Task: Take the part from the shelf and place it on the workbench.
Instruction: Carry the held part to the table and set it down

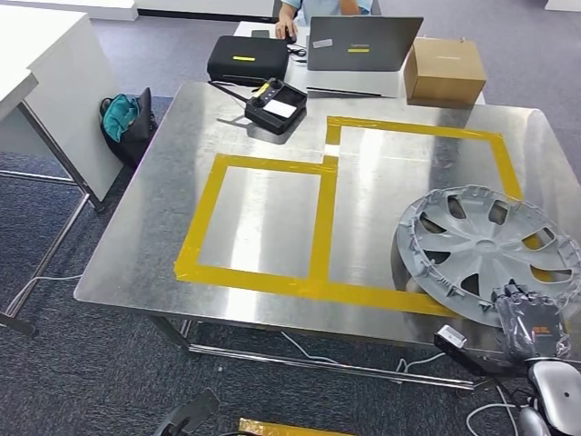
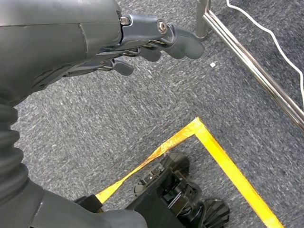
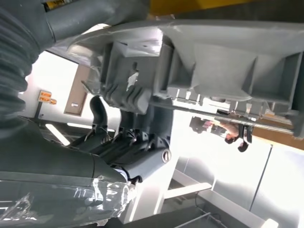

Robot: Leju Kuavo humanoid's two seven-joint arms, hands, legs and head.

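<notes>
Head view, part: grey wheel cover [image 1: 487, 250] lies on the metal desk [image 1: 172, 218] at its near right corner, overlapping the yellow tape outline [image 1: 322, 227] of the right-hand box.
Head view, right hand: right hand [image 1: 531, 320], under clear plastic wrap, is at the cover's near rim; the grip itself cannot be told from this angle.
Head view, far side: black controller [image 1: 275, 104] on the desk's far edge; beyond it a black case [image 1: 247, 58], a laptop [image 1: 359, 45], a cardboard box [image 1: 444, 69] and a seated person's hand [image 1: 284, 29].
Left wrist view: left hand [image 2: 143, 42] hangs over grey carpet [image 2: 107, 118], fingers loosely spread, holding nothing; floor tape [image 2: 222, 161] below.
Right wrist view: dark fingers [image 3: 132, 142] hook under the cover's ribbed rim [image 3: 201, 61], thumb on the other side, so the hand clasps the rim.
</notes>
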